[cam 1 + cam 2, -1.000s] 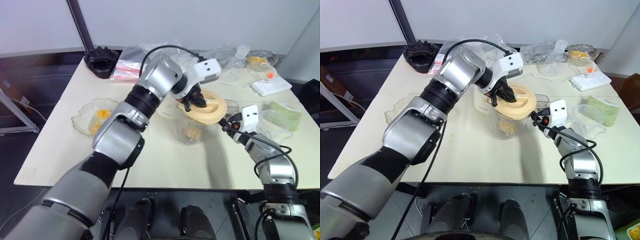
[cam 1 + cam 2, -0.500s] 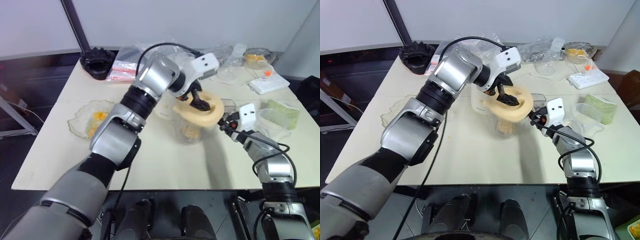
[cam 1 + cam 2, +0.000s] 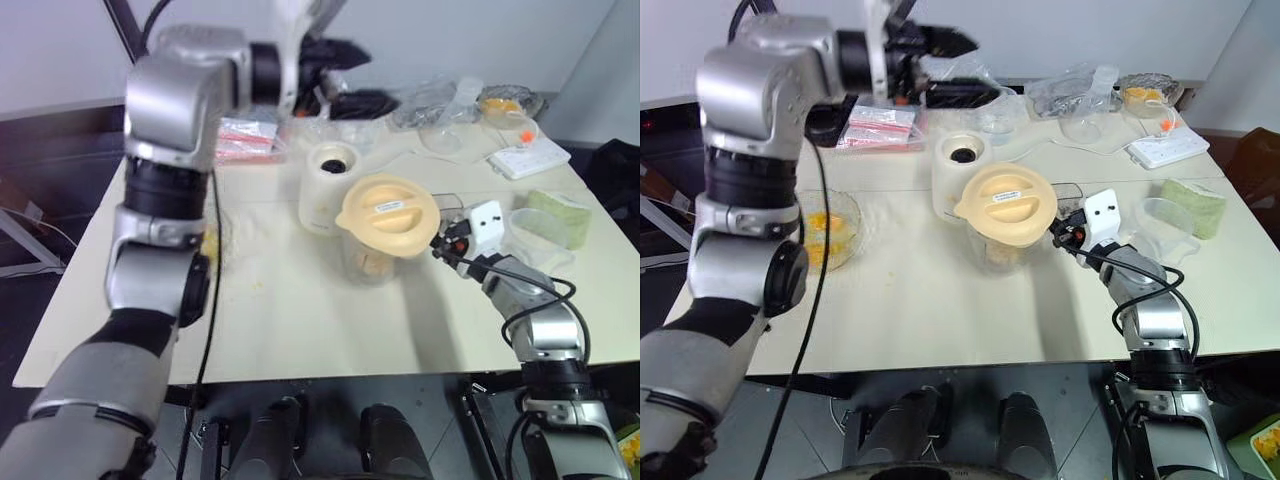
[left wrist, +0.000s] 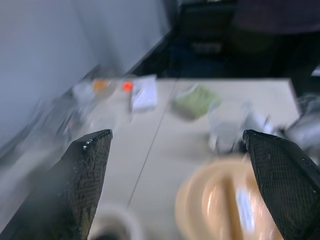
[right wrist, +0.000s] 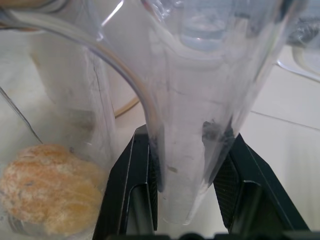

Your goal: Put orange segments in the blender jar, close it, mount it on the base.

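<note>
The left gripper [image 4: 175, 185] is wide open and high up, holding nothing. At the table's middle sits the jar [image 3: 1002, 250], segments [image 5: 47, 187] inside, lid [image 3: 1006, 204] on. The base [image 3: 960, 172] waits at its eleven o'clock. The right gripper [image 5: 187, 170] holds the jar's handle [image 5: 192, 125]. Only mounting is left.

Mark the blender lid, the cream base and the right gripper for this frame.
lid [image 3: 1006, 199]: right eye view, middle of its pale-orange top, on the jar.
base [image 3: 959, 180]: right eye view, cream side wall below the dark socket.
right gripper [image 5: 182, 185]: right wrist view, midway between the black fingertips, closed on the jar's handle.
</note>
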